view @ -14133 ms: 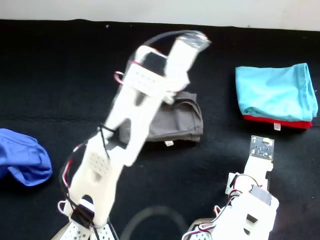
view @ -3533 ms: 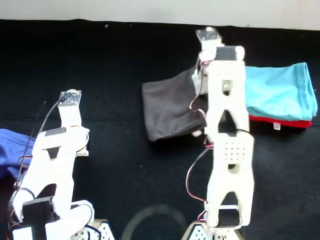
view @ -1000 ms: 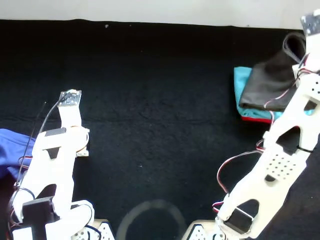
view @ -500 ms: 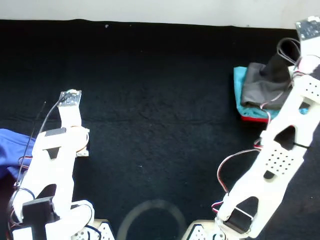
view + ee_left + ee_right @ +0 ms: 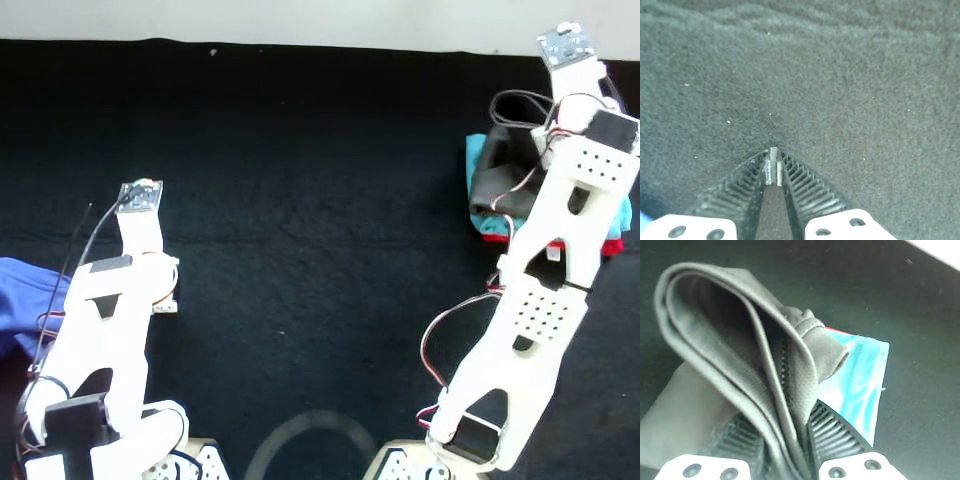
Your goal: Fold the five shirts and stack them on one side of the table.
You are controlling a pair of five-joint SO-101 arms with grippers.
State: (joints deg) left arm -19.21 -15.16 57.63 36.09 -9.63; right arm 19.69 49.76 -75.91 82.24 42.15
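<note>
Though half-covered from above, grey shirt (image 5: 735,335) within right gripper (image 5: 787,410).

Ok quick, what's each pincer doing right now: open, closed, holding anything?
Left pincer: closed, holding nothing.
Right pincer: closed on the folded grey shirt.

open black cloth (image 5: 330,200) mid-table, shirt stack (image 5: 485,180) far-right

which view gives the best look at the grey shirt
The right wrist view: the grey shirt is close up there, its folded layers pinched in the right tool. The high view shows it atop the teal shirt, partly behind the right arm. The left wrist view faces the black tablecloth.
</note>
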